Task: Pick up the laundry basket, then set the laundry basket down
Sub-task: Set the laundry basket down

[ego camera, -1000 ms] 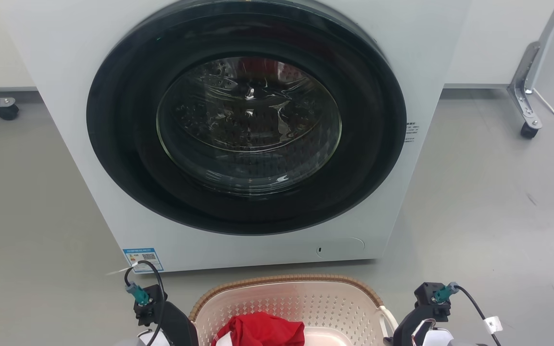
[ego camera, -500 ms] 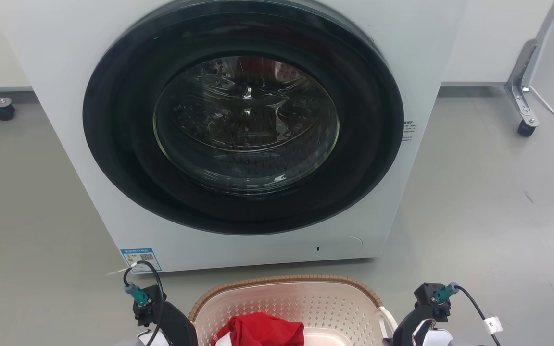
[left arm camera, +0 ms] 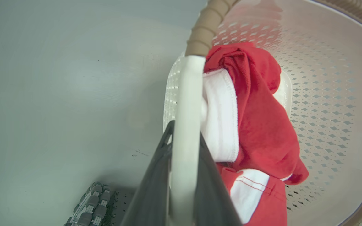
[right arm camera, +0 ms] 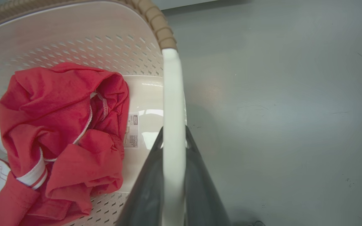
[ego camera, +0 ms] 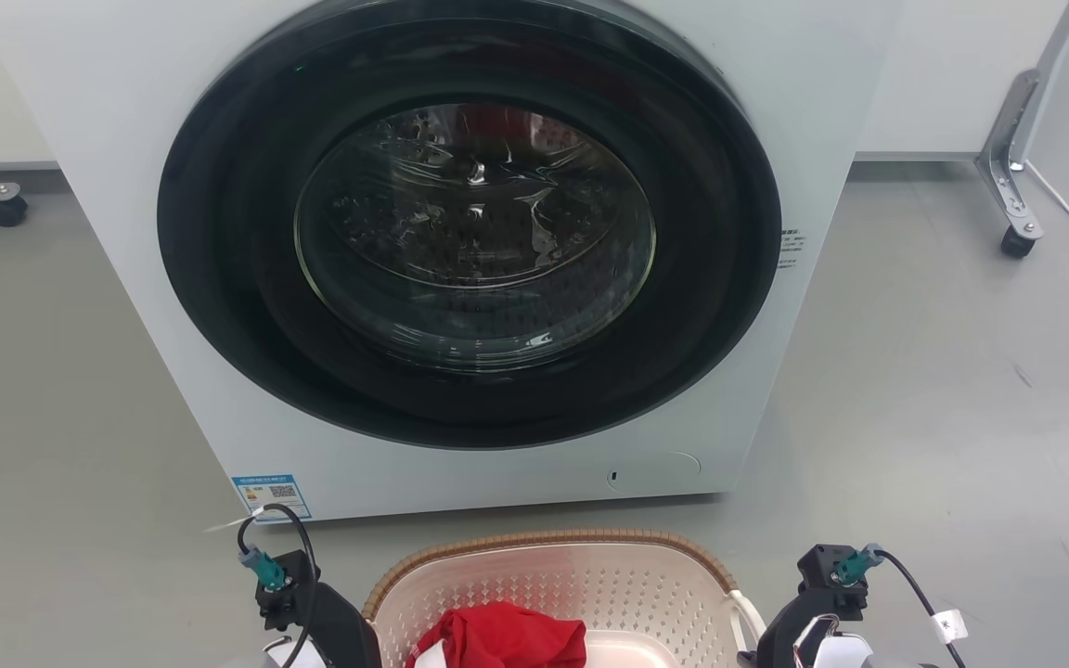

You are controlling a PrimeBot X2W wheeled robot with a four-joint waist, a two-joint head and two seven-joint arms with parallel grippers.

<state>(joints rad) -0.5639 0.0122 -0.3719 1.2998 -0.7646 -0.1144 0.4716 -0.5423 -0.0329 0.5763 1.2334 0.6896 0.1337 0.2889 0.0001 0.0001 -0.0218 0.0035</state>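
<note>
Move both sides together, slow and level, I think, so nothing tips out. The left fingers (left arm camera: 156,188) pinch the left handle (left arm camera: 187,94) tight; the right fingers (right arm camera: 146,188) pinch the right handle (right arm camera: 172,94). Between them is the laundry basket (ego camera: 590,584) with red clothes (ego camera: 497,640) inside. It is on or just over the floor (ego camera: 915,417), in front of the washing machine (ego camera: 108,93).

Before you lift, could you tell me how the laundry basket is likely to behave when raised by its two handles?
The laundry basket probably stays stiff: moulded perforated walls, thick woven-look rim. It likely weighs little, with a red garment inside. With the left gripper and right gripper each astride a thin loop handle, it may swing or tilt.
</note>
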